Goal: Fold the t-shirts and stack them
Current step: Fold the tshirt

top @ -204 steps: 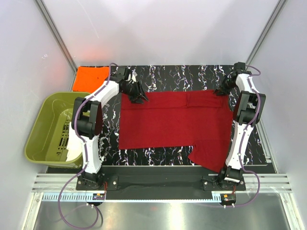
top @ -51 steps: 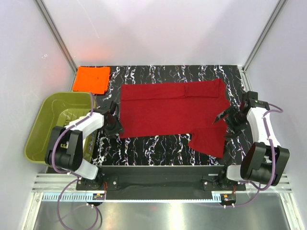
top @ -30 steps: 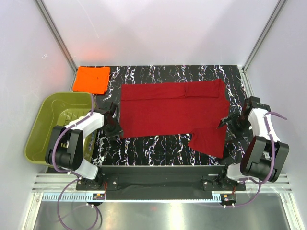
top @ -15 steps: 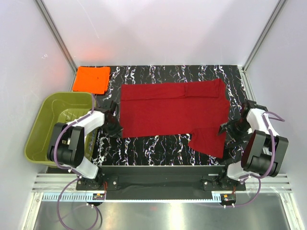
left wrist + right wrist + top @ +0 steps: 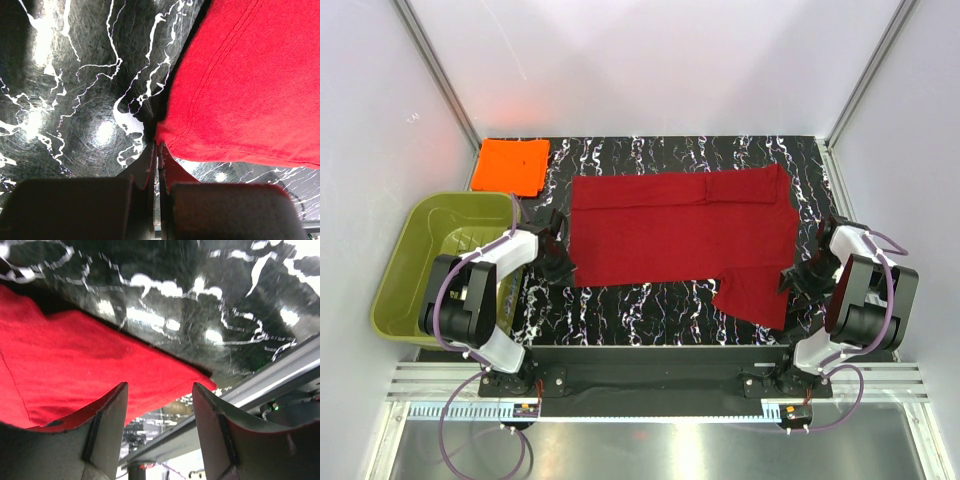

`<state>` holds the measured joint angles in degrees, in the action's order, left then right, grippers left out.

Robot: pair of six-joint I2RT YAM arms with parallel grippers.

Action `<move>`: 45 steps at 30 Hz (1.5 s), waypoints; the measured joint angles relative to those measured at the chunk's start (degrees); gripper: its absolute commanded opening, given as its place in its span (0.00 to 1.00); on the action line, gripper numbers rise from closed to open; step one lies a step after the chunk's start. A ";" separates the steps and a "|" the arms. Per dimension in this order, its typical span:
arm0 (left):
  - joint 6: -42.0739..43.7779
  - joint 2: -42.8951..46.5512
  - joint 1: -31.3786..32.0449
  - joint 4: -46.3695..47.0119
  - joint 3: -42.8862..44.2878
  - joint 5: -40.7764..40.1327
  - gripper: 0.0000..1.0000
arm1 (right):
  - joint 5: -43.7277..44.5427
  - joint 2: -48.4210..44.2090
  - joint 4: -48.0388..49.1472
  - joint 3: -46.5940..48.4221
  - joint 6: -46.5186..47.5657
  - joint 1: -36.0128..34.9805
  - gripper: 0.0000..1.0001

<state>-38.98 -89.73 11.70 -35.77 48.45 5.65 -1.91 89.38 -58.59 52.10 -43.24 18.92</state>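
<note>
The left gripper [image 5: 156, 148] is clamping the near-left corner of the crimson t-shirt [image 5: 670, 230] — the shirt is lying spread on the table [image 5: 640, 302]. The right gripper [image 5: 160, 390] is standing, jaws apart, at its near-right edge.

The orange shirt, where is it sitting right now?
In the top view the orange t-shirt lies folded at the far left corner of the table, just beyond the olive-green tub and apart from the red t-shirt spread across the middle.

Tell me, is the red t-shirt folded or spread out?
Spread out. The red t-shirt lies wide across the table, with one sleeve sticking out toward the near edge.
</note>
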 measured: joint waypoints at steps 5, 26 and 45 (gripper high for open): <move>0.11 0.02 0.02 0.00 0.02 0.33 0.00 | 1.75 -0.24 2.97 -0.44 -0.11 0.00 0.51; 0.13 0.02 -0.04 0.98 0.02 0.66 0.00 | 1.60 -6.56 15.54 -10.64 -1.44 0.46 0.07; 0.11 5.46 -0.02 -1.22 -0.26 0.11 0.00 | 0.31 -8.15 9.94 -8.41 2.27 0.52 0.00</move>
<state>-38.87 -84.27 11.68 -36.99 48.18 5.76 -1.61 81.23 -48.64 43.68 -40.97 19.44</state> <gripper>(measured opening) 0.012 0.021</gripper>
